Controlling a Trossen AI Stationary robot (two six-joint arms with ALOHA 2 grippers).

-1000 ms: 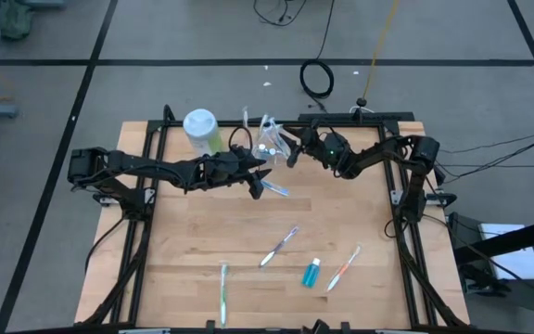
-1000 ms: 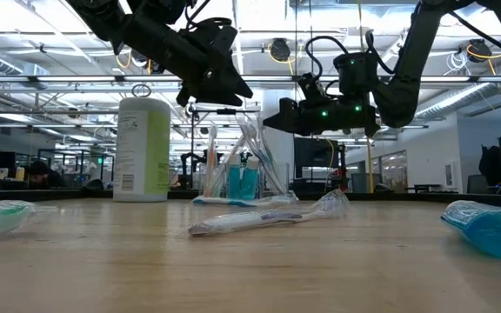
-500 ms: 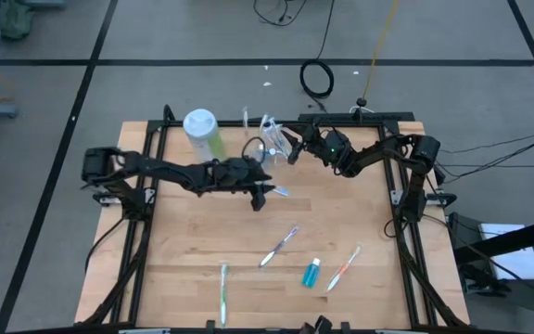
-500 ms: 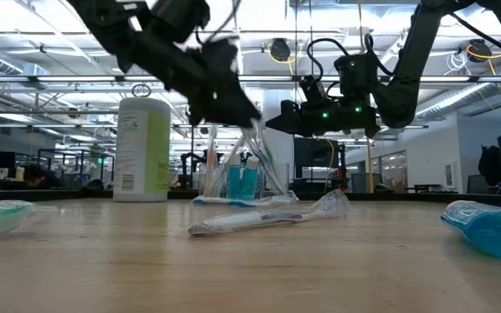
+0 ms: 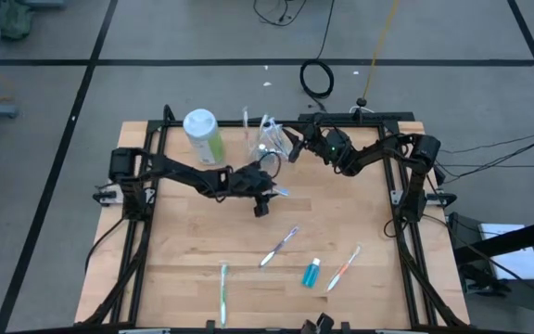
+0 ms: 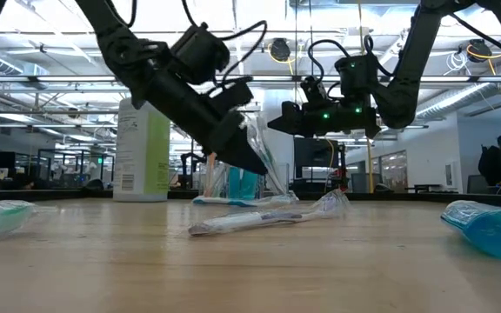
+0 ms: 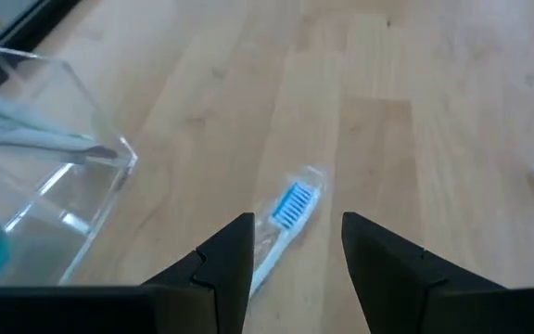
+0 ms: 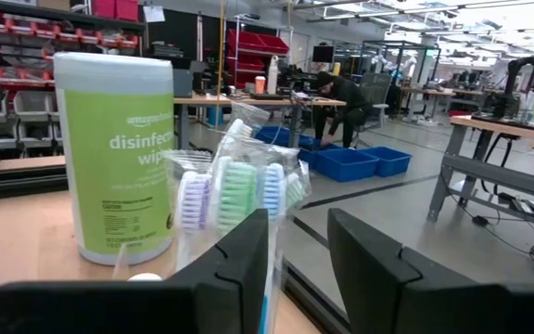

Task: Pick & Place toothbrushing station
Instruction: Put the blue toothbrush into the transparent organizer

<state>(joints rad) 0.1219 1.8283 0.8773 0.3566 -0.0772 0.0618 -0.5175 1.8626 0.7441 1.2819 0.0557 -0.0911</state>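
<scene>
A clear plastic cup [image 5: 267,139] stands at the table's far middle and holds several wrapped toothbrushes [image 8: 235,190] and blue tubes [image 6: 242,183]. A wrapped blue-headed toothbrush [image 7: 292,204] lies flat on the table just near of the cup [image 7: 35,176]. My left gripper [image 5: 261,206] is open and tipped down over this brush; its fingers stand either side of the brush head, a little above the table [image 6: 255,163]. My right gripper [image 5: 290,148] is open and empty, level, just right of the cup. Three more toothbrushes [image 5: 279,246] and a blue tube [image 5: 312,273] lie toward the near edge.
A tall green-and-white wipes canister [image 5: 202,134] stands left of the cup at the far edge. A green brush [image 5: 223,292] and a pink one [image 5: 344,267] lie near the front edge. Bare wood shows at the table's middle left and right.
My left gripper has come down and toward the table's near-right, away from the cup's top, tipping nose-down over the blue-headed toothbrush on the table. My right gripper has kept still.
</scene>
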